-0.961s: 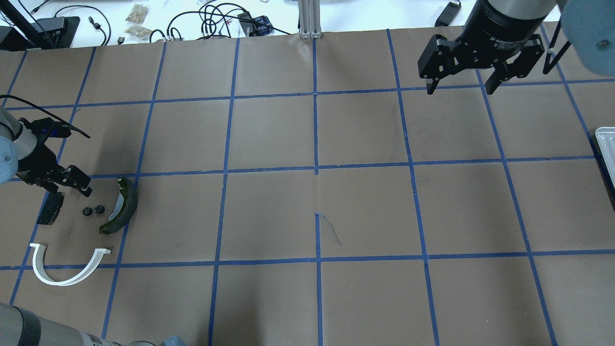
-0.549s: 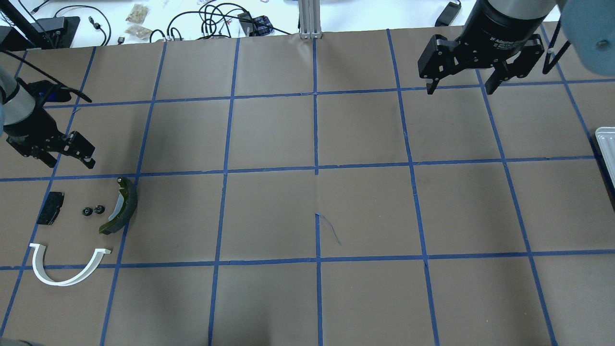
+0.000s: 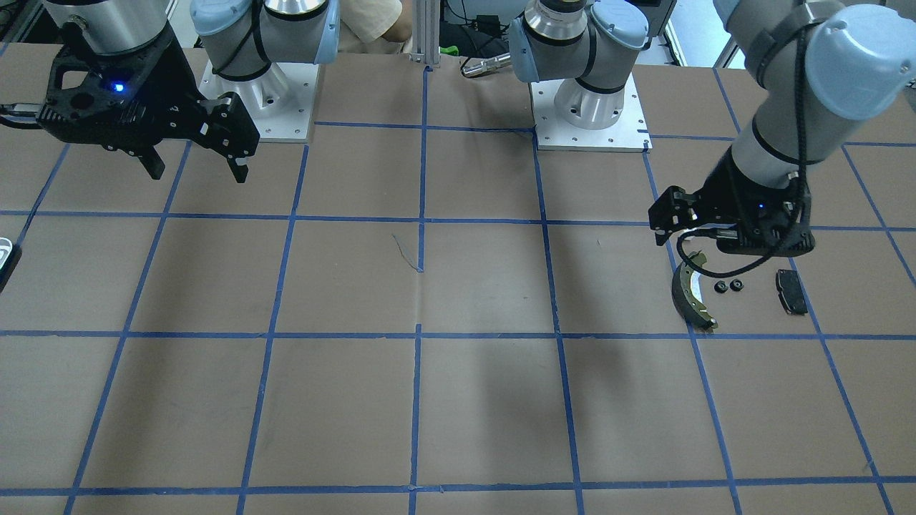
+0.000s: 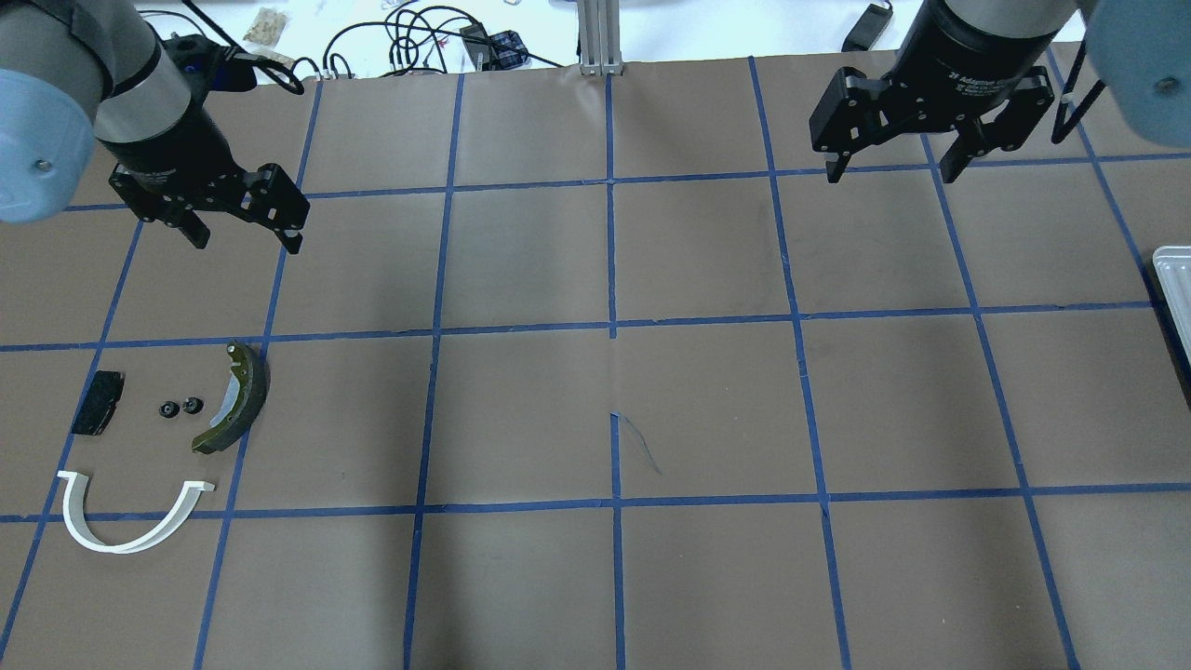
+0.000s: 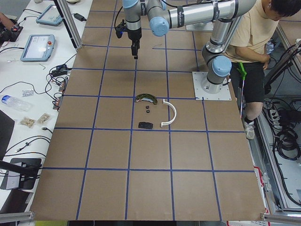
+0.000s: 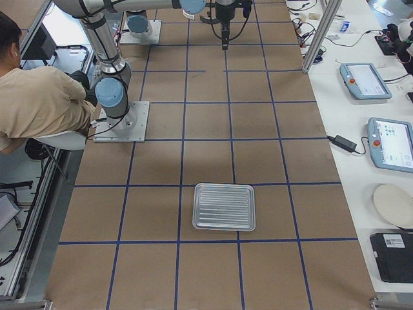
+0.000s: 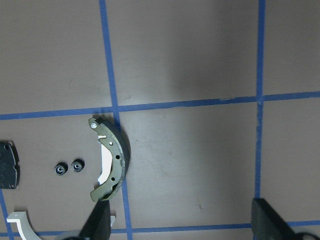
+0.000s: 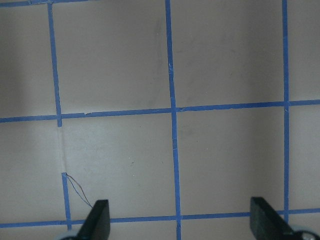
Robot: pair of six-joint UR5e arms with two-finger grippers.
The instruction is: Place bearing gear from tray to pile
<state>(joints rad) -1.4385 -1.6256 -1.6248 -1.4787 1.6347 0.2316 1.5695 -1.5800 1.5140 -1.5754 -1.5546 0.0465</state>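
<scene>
Two small black bearing gears (image 4: 180,408) lie side by side on the table in the pile, between the small black pad (image 4: 98,402) and the dark brake shoe (image 4: 237,400). The white arched strip (image 4: 130,521) lies in front of them. My left gripper (image 4: 246,244) is open and empty, raised above and beyond the pile. Its wrist view looks down on the gears (image 7: 69,167) and the brake shoe (image 7: 112,160). My right gripper (image 4: 891,175) is open and empty, high over the far right of the table. The tray (image 6: 224,206) looks empty; only its corner (image 4: 1174,279) shows overhead.
Brown paper with a blue tape grid covers the table (image 4: 614,409). Cables and small bags (image 4: 419,37) lie beyond its far edge. A seated person (image 5: 254,42) is behind the robot bases. Tablets and a plate (image 6: 393,203) lie on the side bench.
My left gripper has lifted from just above the black pad and moved away from the pile, towards the table's far side. It stays open. The gears and the right arm have not moved.
</scene>
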